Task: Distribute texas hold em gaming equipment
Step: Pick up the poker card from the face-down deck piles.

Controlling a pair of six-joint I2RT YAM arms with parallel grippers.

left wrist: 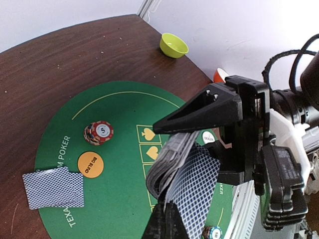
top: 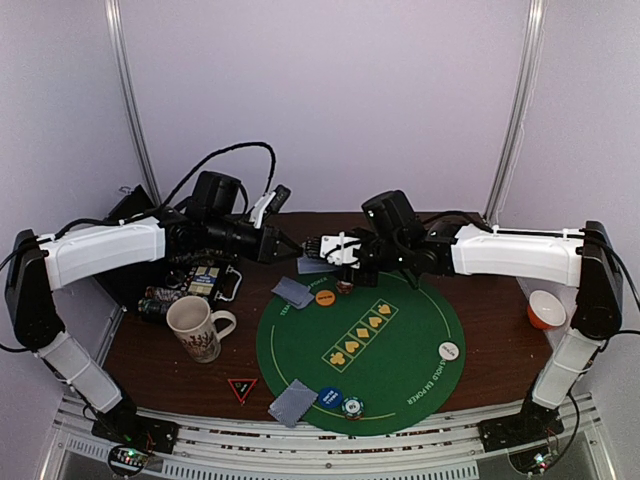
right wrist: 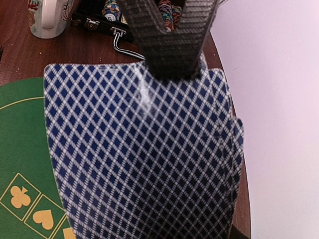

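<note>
My right gripper [top: 296, 245] [left wrist: 163, 169] is shut on the deck of playing cards [top: 313, 266] [left wrist: 169, 157], held above the far edge of the green poker mat [top: 400, 380]. My left gripper [top: 322, 245] [left wrist: 232, 149] meets it and is shut on the edge of one card [left wrist: 197, 186], which fills the right wrist view [right wrist: 139, 154] and hides the right gripper's fingers. On the mat lie two small card piles [top: 293, 292] [top: 293, 402], a red-white chip stack [left wrist: 98, 132], an orange button [left wrist: 90, 164], a blue button [top: 330, 396], a teal-white chip stack [top: 351, 407] and a white button [top: 449, 350].
A patterned cream mug [top: 195, 328] and an open chip case [top: 195, 285] stand left of the mat. An orange bowl [top: 546, 309] sits at the right edge, and a yellow-green bowl [left wrist: 174, 45] shows in the left wrist view. A red triangle marker [top: 242, 388] lies at the front left.
</note>
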